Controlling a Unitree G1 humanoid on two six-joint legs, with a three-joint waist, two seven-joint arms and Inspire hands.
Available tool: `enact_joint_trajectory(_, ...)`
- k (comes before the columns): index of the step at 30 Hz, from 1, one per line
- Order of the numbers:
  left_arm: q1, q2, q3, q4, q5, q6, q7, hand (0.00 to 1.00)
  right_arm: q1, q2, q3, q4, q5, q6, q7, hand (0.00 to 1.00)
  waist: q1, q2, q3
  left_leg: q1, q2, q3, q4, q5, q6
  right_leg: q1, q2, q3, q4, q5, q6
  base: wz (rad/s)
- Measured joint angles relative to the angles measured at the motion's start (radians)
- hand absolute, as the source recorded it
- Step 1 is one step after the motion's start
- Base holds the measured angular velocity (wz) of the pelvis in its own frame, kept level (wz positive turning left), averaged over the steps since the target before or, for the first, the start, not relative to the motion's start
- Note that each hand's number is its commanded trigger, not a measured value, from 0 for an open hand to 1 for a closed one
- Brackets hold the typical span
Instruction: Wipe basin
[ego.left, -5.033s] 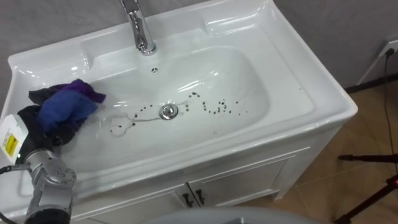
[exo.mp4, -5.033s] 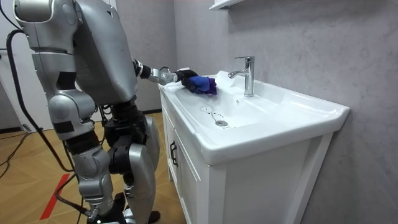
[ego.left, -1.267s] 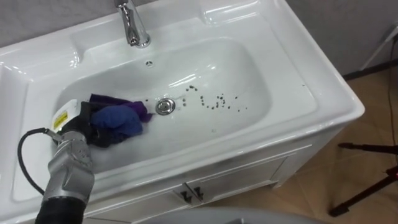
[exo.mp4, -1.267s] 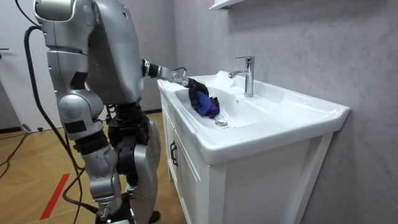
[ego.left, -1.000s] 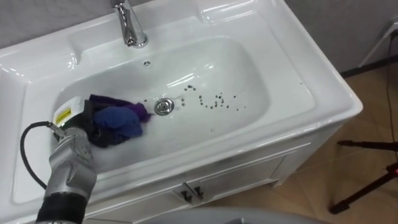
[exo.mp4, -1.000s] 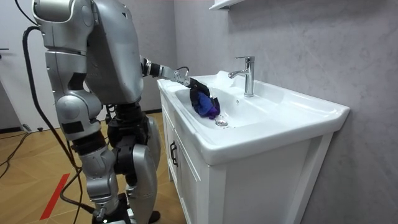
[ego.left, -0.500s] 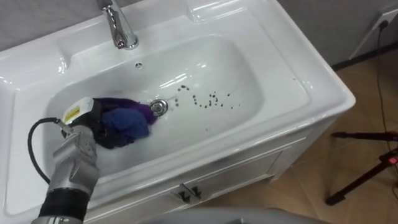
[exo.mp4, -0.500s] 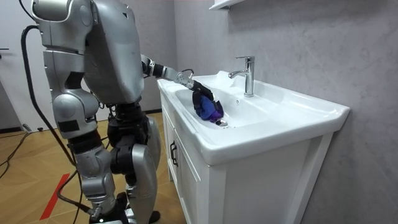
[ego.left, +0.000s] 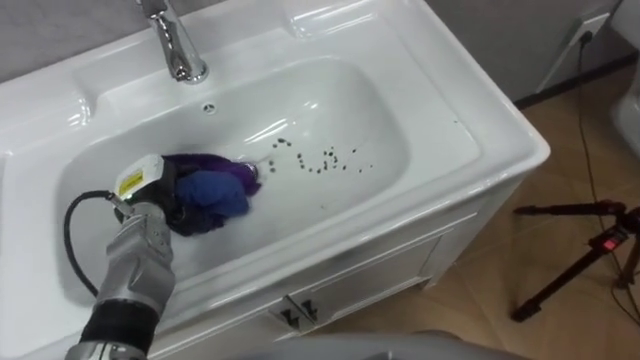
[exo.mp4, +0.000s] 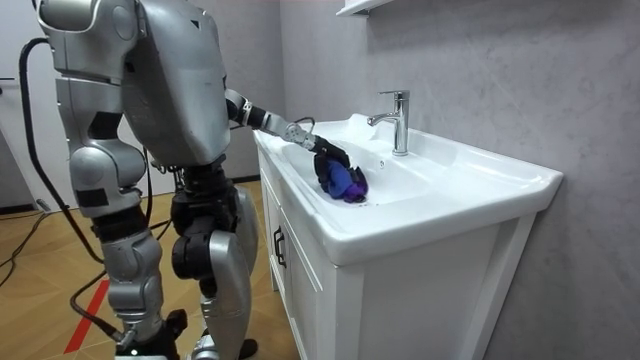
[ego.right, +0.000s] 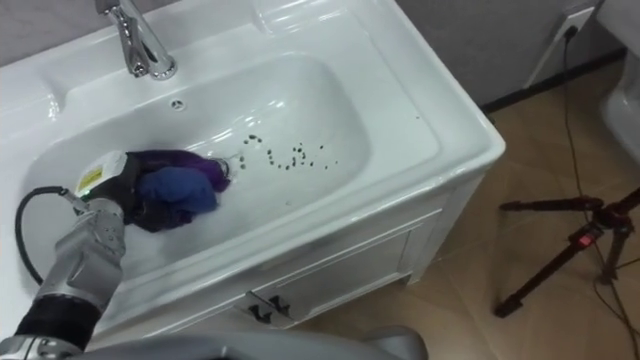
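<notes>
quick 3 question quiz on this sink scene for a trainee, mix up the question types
1. Which hand holds the blue-purple cloth in the basin? A) left B) right
2. True or false: the dark specks lie up on the basin's flat rim.
3. Fill in: from the cloth, the specks lie toward the robot's ____.
Key: 1 A, the left hand. 2 false, they are down in the bowl. 3 right.
</notes>
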Motion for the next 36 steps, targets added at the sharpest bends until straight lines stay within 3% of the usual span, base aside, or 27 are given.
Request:
enact_joint_trajectory(5,-0.043,-0.02,-0.035,0.053,-0.03,-0.002,0.035,1.0,-0.005,0.014,0.001,0.001,-0.001,0.021,-0.001,0.0,-0.017,-0.013,-0.0063,0.002,0.0,0.007,0.0,0.0,0.0,0.001,-0.001,0.0,0.004,0.0,0.001,0.0)
enact_joint_trajectory(12,-0.085,-0.05,-0.042,0.093,-0.108,-0.003,0.039,1.0,-0.006,0.029,-0.001,0.001,-0.038,0.022,0.016,0.0,-0.076,-0.016,-0.0048,0.004,0.001,0.033,0.0,0.0,0.0,-0.002,-0.002,0.008,0.003,0.001,0.002,-0.04)
enact_joint_trajectory(15,-0.095,-0.051,-0.043,0.096,-0.155,-0.006,0.037,1.0,-0.003,0.03,-0.002,0.002,-0.038,0.034,0.028,0.0,-0.084,-0.017,-0.0042,0.007,0.002,0.058,-0.002,0.0,0.0,-0.006,0.0,0.026,0.001,0.003,0.004,-0.15)
enact_joint_trajectory(20,-0.097,-0.051,-0.052,0.086,-0.205,-0.014,0.038,1.0,-0.003,0.034,-0.003,0.002,-0.035,0.04,0.04,0.0,-0.105,-0.019,-0.0032,0.01,-0.001,0.061,-0.005,0.0,0.0,-0.006,-0.003,0.028,0.0,0.003,0.006,-0.02)
enact_joint_trajectory(25,-0.116,-0.051,-0.125,0.056,-0.239,-0.014,0.037,1.0,-0.002,0.035,-0.001,0.001,-0.037,0.037,0.058,0.0,-0.133,-0.023,-0.0008,0.001,-0.001,0.059,-0.005,0.0,0.0,-0.006,-0.003,0.028,-0.003,0.005,0.008,0.07)
enact_joint_trajectory(30,-0.177,-0.061,-0.207,0.056,-0.308,-0.021,0.031,1.0,-0.001,0.035,0.007,0.011,-0.036,0.034,0.09,0.0,-0.157,-0.023,0.0045,0.0,0.0,0.063,-0.005,0.0,0.0,-0.007,-0.002,0.033,-0.002,0.009,0.008,-0.03)
enact_joint_trajectory(36,-0.201,-0.055,-0.239,0.05,-0.35,-0.02,0.042,1.0,-0.002,0.035,0.032,0.013,-0.037,0.041,0.089,0.0,-0.163,-0.013,0.0058,-0.017,0.001,0.093,-0.004,0.0,0.0,-0.031,-0.002,0.049,0.0,0.016,0.013,-0.06)
